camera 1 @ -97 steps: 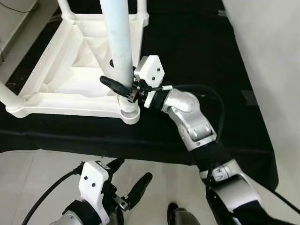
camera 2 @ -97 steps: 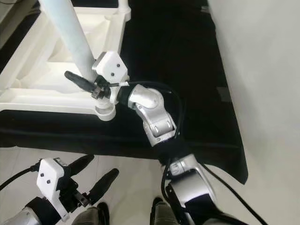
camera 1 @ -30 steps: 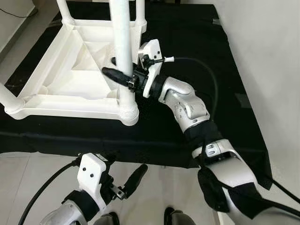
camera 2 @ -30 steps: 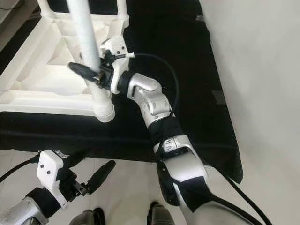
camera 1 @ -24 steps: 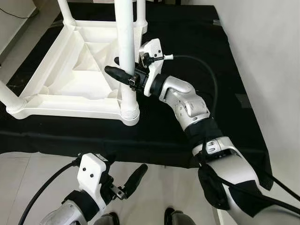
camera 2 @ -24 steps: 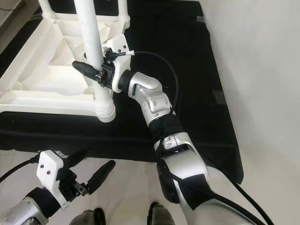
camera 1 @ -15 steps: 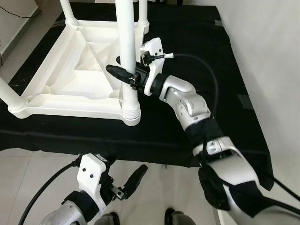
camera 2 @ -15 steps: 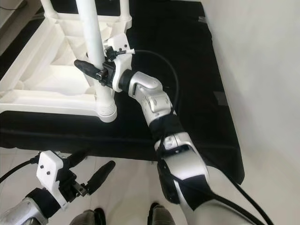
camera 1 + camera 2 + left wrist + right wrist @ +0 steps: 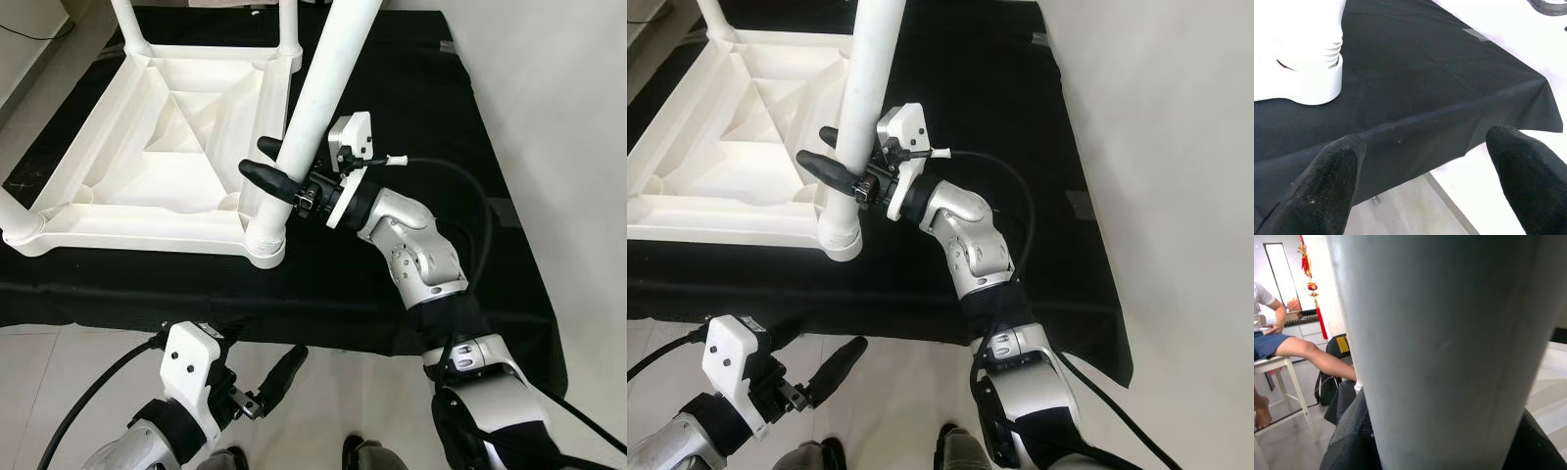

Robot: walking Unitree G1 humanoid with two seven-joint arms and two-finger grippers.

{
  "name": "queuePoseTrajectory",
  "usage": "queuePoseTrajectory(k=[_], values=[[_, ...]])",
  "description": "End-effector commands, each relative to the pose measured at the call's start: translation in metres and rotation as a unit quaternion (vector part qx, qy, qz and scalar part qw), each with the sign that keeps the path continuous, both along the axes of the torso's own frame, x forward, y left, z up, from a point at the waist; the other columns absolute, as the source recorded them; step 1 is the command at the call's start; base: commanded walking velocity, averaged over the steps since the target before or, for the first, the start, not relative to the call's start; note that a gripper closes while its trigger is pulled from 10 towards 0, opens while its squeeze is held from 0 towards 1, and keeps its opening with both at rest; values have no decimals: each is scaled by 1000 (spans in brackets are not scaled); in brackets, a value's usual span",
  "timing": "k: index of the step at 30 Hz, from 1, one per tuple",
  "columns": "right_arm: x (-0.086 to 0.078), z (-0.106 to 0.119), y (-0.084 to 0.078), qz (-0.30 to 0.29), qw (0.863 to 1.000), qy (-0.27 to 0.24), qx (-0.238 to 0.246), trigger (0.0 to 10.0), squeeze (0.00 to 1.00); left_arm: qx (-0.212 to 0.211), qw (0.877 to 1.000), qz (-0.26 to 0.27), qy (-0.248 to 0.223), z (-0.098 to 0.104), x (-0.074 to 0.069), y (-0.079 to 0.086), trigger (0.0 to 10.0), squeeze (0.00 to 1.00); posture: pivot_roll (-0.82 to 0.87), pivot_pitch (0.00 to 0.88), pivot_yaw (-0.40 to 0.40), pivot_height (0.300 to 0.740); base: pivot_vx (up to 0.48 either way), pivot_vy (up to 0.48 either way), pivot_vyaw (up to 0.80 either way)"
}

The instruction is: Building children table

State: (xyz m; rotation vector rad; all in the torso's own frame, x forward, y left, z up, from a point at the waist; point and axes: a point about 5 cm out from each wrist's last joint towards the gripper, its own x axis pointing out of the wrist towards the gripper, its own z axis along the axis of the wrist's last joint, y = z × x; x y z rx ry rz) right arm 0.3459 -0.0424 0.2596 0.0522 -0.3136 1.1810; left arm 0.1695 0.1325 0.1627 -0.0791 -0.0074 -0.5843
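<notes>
On the black cloth [image 9: 392, 78] the upturned children table [image 9: 147, 147] lies so you reach its corner socket [image 9: 265, 240], where your right tool [image 9: 279, 178] clenches the tilted white leg [image 9: 323, 88], while your left tool [image 9: 260, 387] hangs released.

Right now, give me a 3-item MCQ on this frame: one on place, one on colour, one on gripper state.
1. Where does the upturned white table lie?
A. on a black cloth
B. on bare tiles
C. on a sofa

2. What colour is the table leg being held?
A. red
B. white
C. black

3. What is the right gripper doing?
A. hanging open
B. resting on the floor
C. shut on the table leg

Answers:
1. A: black cloth spreads out under the frame.
2. B: the leg matches the white frame.
3. C: its black fingers clamp the leg just above the corner socket; the left gripper hangs open below.
</notes>
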Motion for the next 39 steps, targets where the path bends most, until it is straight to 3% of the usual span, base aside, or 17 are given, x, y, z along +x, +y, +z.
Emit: queuePoseTrajectory(k=[1, 2, 9, 12, 30, 39], values=[[-7, -29, 13, 39, 997, 47, -56, 10000, 0, 5, 1000, -1, 14, -6, -1, 2, 10000, 0, 20, 225, -21, 740, 0, 0, 0], [-7, -29, 13, 39, 997, 47, -56, 10000, 0, 5, 1000, -1, 14, -6, -1, 2, 10000, 0, 20, 225, -21, 740, 0, 0, 0], [-7, -30, 5, 47, 982, -20, -183, 10000, 0, 4, 1000, -1, 12, -5, 0, 1, 10000, 0, 13, 230, -22, 740, 0, 0, 0], [-3, -28, 3, 42, 979, -15, -198, 10000, 0, 4, 1000, -2, 12, -5, 0, 1, 10000, 0, 12, 230, -23, 740, 0, 0, 0], [9, -24, 3, 31, 970, 40, -236, 10000, 0, 4, 1000, 0, 10, -4, 0, 1, 10000, 0, 15, 241, -29, 740, 0, 0, 0], [14, -20, 7, 14, 972, 49, -227, 10000, 0, 4, 1000, 0, 10, -4, 0, 1, 10000, 0, 15, 244, -27, 740, 0, 0, 0]])
